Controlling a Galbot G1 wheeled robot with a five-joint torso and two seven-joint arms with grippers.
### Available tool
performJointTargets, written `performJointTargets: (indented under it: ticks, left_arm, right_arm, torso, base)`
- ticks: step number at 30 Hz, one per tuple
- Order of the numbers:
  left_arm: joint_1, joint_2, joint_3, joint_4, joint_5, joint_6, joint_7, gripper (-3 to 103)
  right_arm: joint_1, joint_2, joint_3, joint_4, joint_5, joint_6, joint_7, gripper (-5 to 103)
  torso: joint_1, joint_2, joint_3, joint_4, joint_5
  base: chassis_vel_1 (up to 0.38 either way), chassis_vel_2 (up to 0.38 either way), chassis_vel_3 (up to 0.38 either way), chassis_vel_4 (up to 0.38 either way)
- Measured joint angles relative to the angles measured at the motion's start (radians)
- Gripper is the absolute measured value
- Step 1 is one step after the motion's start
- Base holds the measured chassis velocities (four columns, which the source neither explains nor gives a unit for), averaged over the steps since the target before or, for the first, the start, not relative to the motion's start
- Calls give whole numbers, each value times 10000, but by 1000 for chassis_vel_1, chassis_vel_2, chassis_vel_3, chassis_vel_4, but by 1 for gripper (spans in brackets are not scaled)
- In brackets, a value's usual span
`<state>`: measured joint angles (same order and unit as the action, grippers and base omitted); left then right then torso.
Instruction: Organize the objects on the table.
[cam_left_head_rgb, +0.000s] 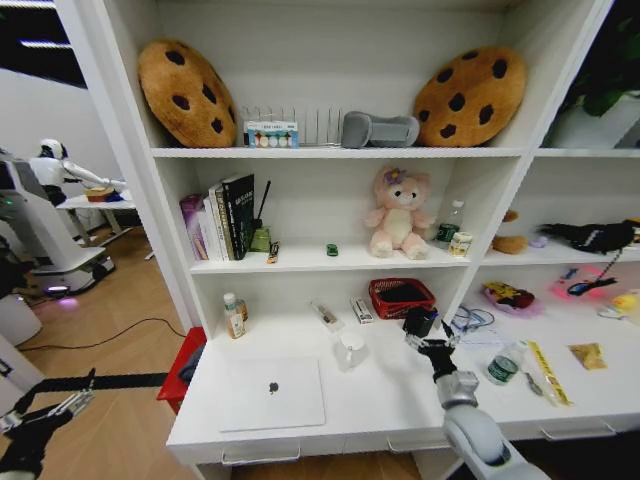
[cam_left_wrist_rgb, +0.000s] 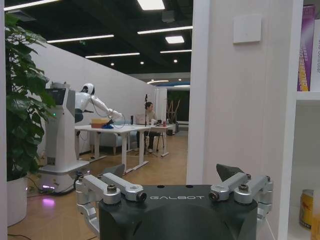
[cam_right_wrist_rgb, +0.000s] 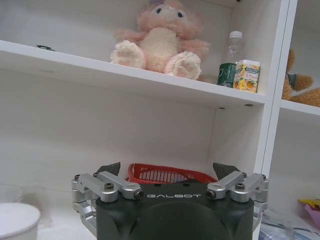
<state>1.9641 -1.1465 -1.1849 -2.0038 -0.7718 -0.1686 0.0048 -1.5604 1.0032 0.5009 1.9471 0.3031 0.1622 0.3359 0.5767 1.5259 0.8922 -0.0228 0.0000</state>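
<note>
A thin silver laptop (cam_left_head_rgb: 271, 393) with a dark logo lies closed on the white table (cam_left_head_rgb: 400, 395), near the front left. A tiny green toy car (cam_left_head_rgb: 332, 249) sits on the shelf above, left of a pink plush. Small loose items (cam_left_head_rgb: 326, 315) lie at the back of the table. My right gripper (cam_left_head_rgb: 420, 322) hovers over the table right of the mug and in front of the red basket; its fingers (cam_right_wrist_rgb: 109, 170) stand open and empty, and the right gripper (cam_right_wrist_rgb: 167, 170) faces the basket. My left gripper (cam_left_head_rgb: 72, 404) is held level off the table's left end, and the left gripper (cam_left_wrist_rgb: 172, 172) is open and empty.
A white mug (cam_left_head_rgb: 351, 349) stands just left of my right gripper, and a red mesh basket (cam_left_head_rgb: 402, 297) sits behind it. A small bottle (cam_left_head_rgb: 234, 316) stands at the back left. The right section holds a bottle (cam_left_head_rgb: 505, 364) and clutter. A red bin (cam_left_head_rgb: 183, 368) sits on the floor.
</note>
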Motion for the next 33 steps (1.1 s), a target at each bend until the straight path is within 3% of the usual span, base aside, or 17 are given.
performJointTargets:
  ticks: [12,18,33]
  left_arm:
    - [0,0,0,0,0,0,0,100]
    - [0,0,0,0,0,0,0,100]
    - [0,1,0,0,0,0,0,100]
  right_arm:
    - [-2048,403,1295,1554,-242,247,-9,100]
    - [-3296,1288,1772,2347,-624,484,-40,100]
    - [-2982,1166,2103,1867,-191,503,-67,100]
  torso:
    - [1,-2,1,2,-1]
    - [1,-2,1,1,-1]
    - [4,-4,4,1,2]
  base:
    - [0,0,0,0]
    - [0,0,0,0]
    - [-60,-71,64,58]
